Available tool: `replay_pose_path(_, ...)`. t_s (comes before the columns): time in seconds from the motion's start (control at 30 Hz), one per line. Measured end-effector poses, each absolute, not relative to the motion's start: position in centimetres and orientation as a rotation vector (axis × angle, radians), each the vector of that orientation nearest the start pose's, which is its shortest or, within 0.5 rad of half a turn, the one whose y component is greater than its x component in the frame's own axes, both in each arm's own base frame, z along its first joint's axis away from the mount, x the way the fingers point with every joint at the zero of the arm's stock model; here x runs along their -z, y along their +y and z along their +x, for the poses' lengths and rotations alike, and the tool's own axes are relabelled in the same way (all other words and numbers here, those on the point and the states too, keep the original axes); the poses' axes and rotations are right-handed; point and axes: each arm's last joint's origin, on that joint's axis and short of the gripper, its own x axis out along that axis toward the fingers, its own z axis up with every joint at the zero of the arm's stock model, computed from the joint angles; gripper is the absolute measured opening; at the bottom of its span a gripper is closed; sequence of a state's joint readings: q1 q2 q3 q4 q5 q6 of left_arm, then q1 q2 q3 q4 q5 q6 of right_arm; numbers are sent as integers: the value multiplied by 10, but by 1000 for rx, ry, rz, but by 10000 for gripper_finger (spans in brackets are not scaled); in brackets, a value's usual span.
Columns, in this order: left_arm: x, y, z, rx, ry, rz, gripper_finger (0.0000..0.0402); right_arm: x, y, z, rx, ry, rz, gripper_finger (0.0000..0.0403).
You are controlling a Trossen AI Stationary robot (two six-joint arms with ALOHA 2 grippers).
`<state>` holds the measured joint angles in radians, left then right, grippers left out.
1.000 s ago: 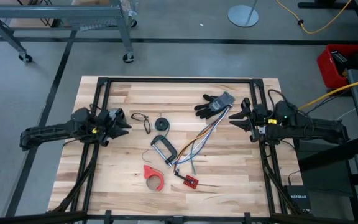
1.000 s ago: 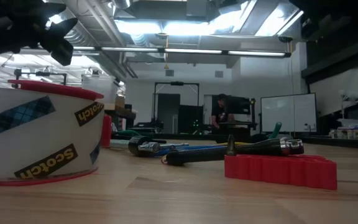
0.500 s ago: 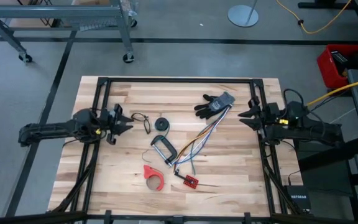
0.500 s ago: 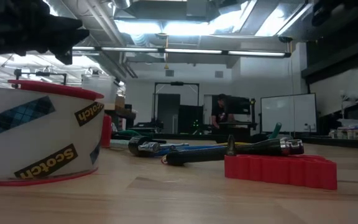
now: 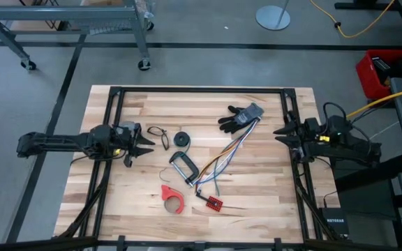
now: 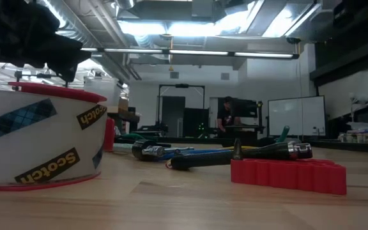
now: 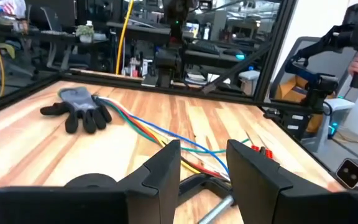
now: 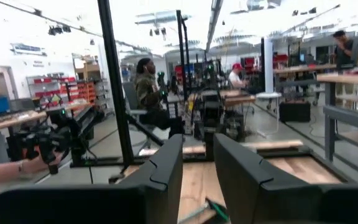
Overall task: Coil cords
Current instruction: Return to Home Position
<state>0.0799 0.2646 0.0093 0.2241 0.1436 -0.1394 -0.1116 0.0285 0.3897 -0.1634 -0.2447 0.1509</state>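
The pale plank desk (image 5: pixel 138 202) shows whole only from above; a tape roll (image 6: pixel 37 137) blocks much of the low view. Left claw (image 5: pixel 144 146) and right claw (image 5: pixel 278 132) gape, released. The cords, a loose bundle of coloured wires, lie mid-table, uncoiled.
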Motion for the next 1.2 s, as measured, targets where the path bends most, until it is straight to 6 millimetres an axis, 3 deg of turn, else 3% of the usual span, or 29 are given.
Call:
replay_pose_path(0.3, -165, 7, 114, 2, 35, -157, 123, -256, -1, 61, -108, -42, 135, 97)
replay_pose_path(0.77, -171, 8, 114, -29, -23, -201, 123, -189, -5, 93, -88, -120, 112, 97)
replay_pose_path(0.93, -179, 8, 113, -26, -106, -143, 123, -180, -5, 96, -80, -128, 112, 97)
replay_pose_path(1.2, -176, 12, 113, -61, -86, -152, 123, -175, -6, 96, -77, -85, 119, 97)
